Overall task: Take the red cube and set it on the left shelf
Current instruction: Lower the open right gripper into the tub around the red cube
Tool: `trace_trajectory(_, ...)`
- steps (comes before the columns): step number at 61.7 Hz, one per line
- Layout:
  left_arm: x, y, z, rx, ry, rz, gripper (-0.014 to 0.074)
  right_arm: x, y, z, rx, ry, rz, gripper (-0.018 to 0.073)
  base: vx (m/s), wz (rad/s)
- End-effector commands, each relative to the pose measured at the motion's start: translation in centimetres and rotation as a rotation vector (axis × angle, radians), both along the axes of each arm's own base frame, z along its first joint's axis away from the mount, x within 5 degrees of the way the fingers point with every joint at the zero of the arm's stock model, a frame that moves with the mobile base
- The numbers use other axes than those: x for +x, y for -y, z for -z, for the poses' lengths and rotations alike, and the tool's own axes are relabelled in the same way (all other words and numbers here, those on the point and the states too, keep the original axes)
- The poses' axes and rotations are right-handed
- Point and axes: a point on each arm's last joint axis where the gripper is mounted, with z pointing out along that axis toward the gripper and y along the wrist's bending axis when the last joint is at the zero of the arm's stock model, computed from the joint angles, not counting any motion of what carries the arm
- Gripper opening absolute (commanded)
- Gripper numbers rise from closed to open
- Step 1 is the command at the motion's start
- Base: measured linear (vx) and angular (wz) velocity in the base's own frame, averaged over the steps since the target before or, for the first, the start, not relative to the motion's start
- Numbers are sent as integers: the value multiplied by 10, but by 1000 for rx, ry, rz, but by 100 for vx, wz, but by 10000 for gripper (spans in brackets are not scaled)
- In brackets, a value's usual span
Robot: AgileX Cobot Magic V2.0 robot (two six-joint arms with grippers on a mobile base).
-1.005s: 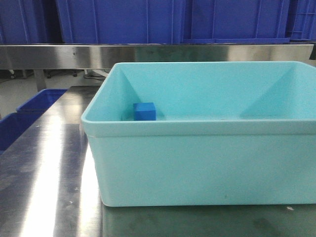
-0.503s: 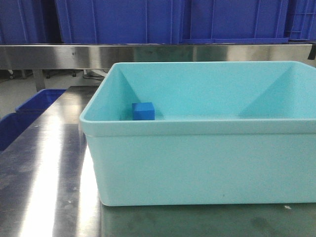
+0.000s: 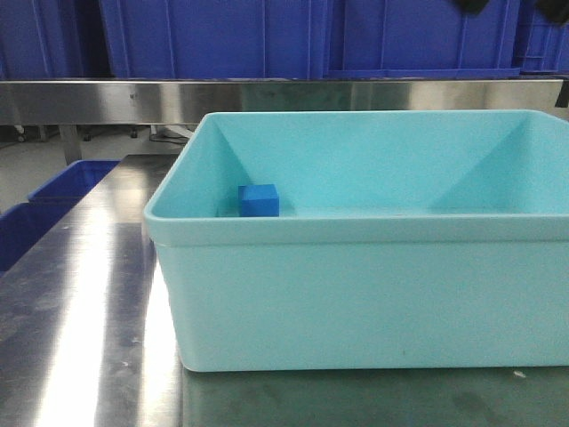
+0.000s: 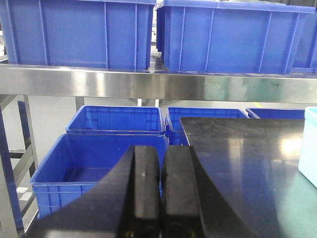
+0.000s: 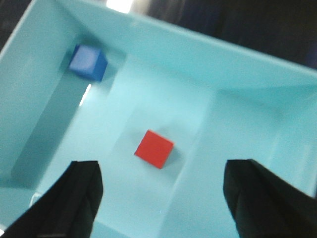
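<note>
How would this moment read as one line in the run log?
phase: pre-grasp | right gripper: open over red cube in tub | left gripper: shut, empty | blue cube: tub corner

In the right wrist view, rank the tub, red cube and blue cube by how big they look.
Largest: turquoise tub, filling the view.
Then red cube and blue cube: about alike; red seems nearer, so unranked.

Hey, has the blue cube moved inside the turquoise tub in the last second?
No. Judged against the turquoise tub, the blue cube holds the same spot beside the tub's left inner wall.
</note>
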Motion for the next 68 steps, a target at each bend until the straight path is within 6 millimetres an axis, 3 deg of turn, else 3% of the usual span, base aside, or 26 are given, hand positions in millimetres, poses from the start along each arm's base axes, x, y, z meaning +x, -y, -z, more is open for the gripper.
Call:
trace_trajectory(1,0,-2,0,-8,71,-15,102,5,-10,-6,37,14,-9,620,0,0)
trace_trajectory(39,0,-2,0,-8,71,-15,102,55,-53,93,-41,-327,73,620,0,0)
trace_trajectory(68,0,-2,0,-8,71,-15,102,77,-60,130,-81,-345,137,615,0,0)
